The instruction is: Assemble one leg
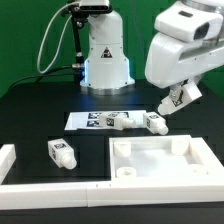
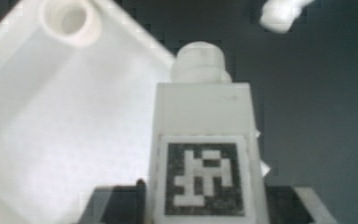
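Observation:
My gripper (image 2: 197, 208) is shut on a leg (image 2: 204, 115), a white blocky peg with a black-and-white tag facing the camera and its narrow round end pointing away. Dark fingers (image 2: 115, 205) press both of its sides. In the exterior view the gripper (image 1: 177, 101) hangs above the far right part of the large white panel (image 1: 190, 152), holding the leg off the table. In the wrist view the panel (image 2: 51, 90) lies beside the held leg, with a corner socket (image 2: 69, 20) showing. Another leg (image 2: 282, 12) lies beyond.
Two loose legs (image 1: 126, 120) (image 1: 155, 123) lie by the marker board (image 1: 90, 119) at mid table. A third leg (image 1: 60, 153) lies toward the exterior view's left. A white raised border (image 1: 12, 170) runs along the front left. The arm's base (image 1: 105, 50) stands at the back.

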Robot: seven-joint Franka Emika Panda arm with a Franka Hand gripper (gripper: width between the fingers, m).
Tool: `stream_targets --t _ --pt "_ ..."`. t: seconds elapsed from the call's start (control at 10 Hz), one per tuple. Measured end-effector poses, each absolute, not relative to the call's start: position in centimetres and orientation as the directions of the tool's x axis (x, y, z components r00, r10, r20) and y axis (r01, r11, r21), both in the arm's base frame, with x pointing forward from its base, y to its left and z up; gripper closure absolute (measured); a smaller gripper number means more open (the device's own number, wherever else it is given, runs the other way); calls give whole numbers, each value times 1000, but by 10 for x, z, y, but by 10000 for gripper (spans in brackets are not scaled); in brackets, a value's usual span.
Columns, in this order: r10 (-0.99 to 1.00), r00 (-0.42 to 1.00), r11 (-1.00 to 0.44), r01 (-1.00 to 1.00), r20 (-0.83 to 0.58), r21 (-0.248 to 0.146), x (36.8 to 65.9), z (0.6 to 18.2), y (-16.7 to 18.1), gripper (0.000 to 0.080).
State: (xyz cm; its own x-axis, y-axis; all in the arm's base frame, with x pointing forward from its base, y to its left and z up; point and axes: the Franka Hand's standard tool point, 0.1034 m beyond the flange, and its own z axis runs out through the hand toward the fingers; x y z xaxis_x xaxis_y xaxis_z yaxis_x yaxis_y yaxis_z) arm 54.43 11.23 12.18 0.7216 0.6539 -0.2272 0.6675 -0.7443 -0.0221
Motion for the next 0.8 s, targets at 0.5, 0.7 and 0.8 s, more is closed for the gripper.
stream_targets --t 0.5,0.7,0.8 --pt "605 791 -786 612 92 -90 612 165 93 512" --pt "595 783 -792 610 182 -29 609 158 83 512" --pt "594 774 -793 609 220 -3 613 157 76 512"
